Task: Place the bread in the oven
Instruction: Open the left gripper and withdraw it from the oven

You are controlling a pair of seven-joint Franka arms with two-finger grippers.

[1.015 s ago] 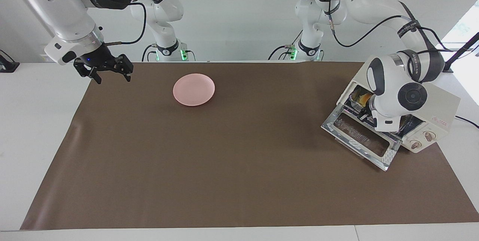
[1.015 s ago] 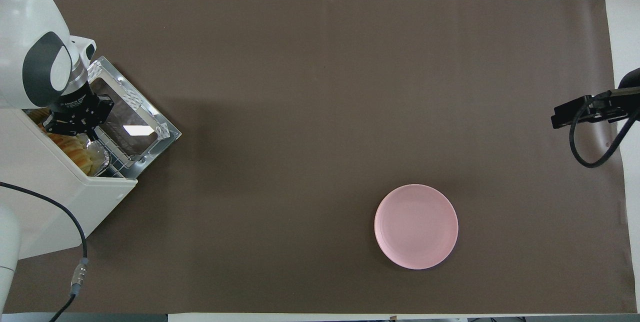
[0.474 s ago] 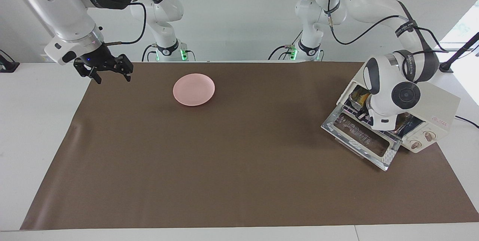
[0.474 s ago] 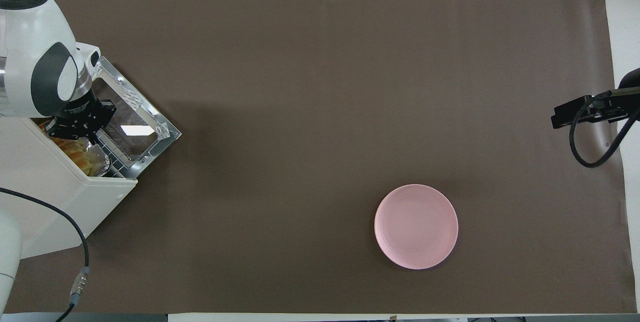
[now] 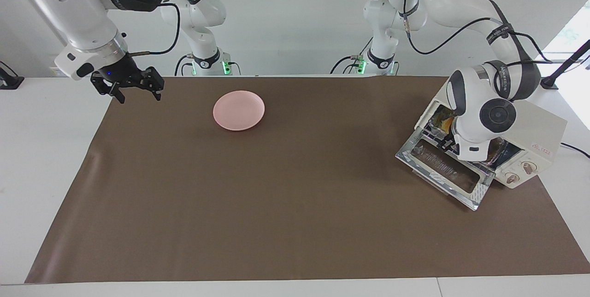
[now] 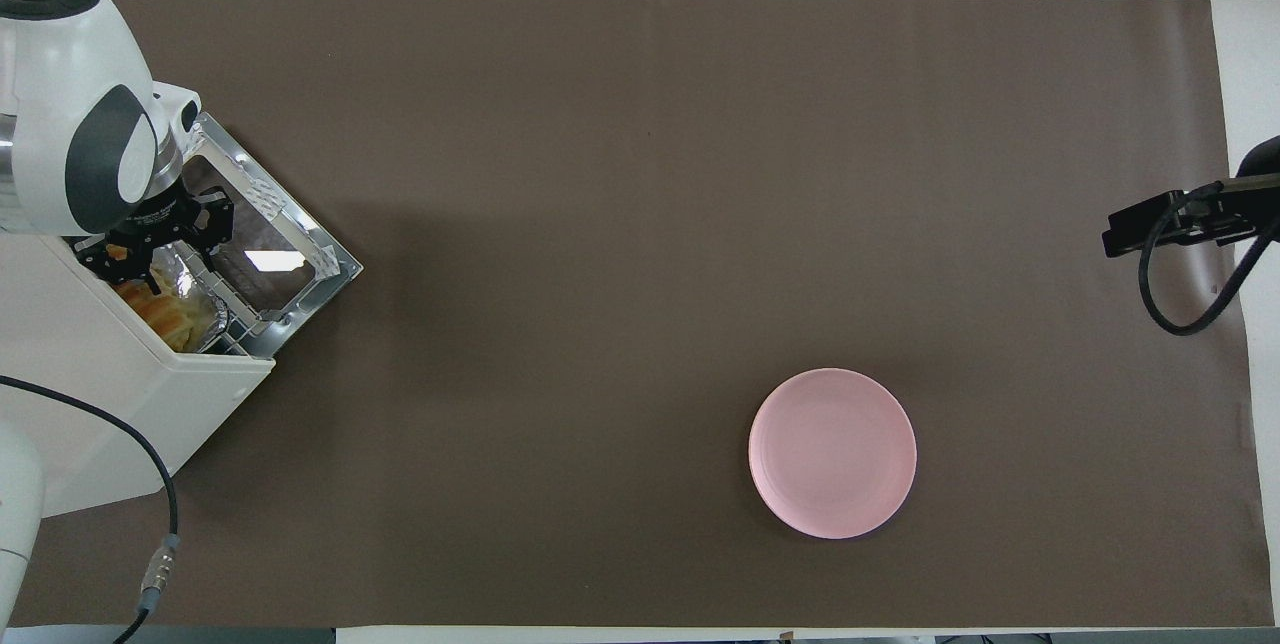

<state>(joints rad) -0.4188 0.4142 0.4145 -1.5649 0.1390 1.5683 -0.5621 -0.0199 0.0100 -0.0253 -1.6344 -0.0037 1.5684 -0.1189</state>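
Late stage of the task, by the look of it — bread [image 6: 168,319] already lying inside the oven [image 5: 537,133], on a crinkled foil tray [image 6: 200,309] that sits on the wire rack just within the opening. Oven at the left arm's end of the table, angled, with its glass door [image 5: 445,168] dropped flat toward the table's middle. Only a sliver of golden loaf visible past the arm in the facing view.

Left gripper [image 6: 155,239] poised at the oven mouth, above the hinge edge of the door and the near rim of the tray. Fingers spread apart, nothing between them; no clear contact with tray or loaf, though the wrist hides much of this from across the table.

Likely next: clearing the gripper out of the opening without snagging the foil rim, then lifting the door shut — a low approach under the door's outer edge, with care that the light oven does not slide.

Right gripper [image 5: 133,86] waiting in the air over the mat's edge at the right arm's end, fingers apart and empty. Round pink plate [image 5: 238,110] bare on the mat, well apart from the oven.
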